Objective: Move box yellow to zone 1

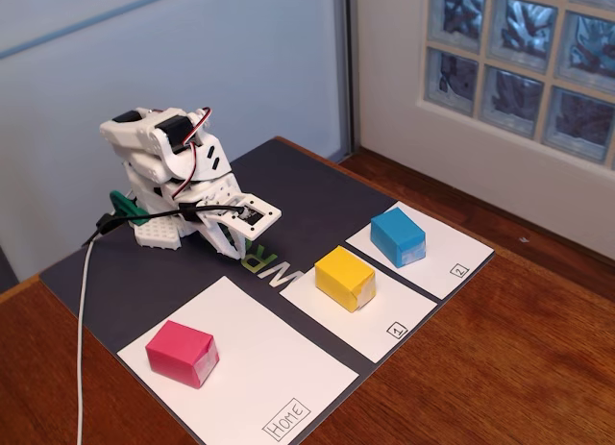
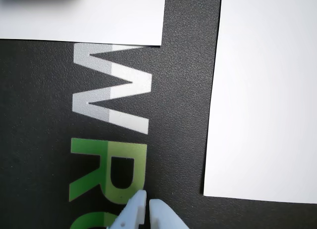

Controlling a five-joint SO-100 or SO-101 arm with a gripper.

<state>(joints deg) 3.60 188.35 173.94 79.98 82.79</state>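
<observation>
Dark mat (image 1: 144, 272) lies bare around the closed, empty claw (image 2: 147, 205); yellow box (image 1: 344, 278) occupies zone 1 (image 1: 384, 334).

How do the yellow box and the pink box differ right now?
The yellow box sits on the sheet marked 1; the pink box sits on the Home sheet. In the fixed view the yellow one lies farther right, beside the blue box. Both are small paper-wrapped blocks of similar size, untouched.
</observation>
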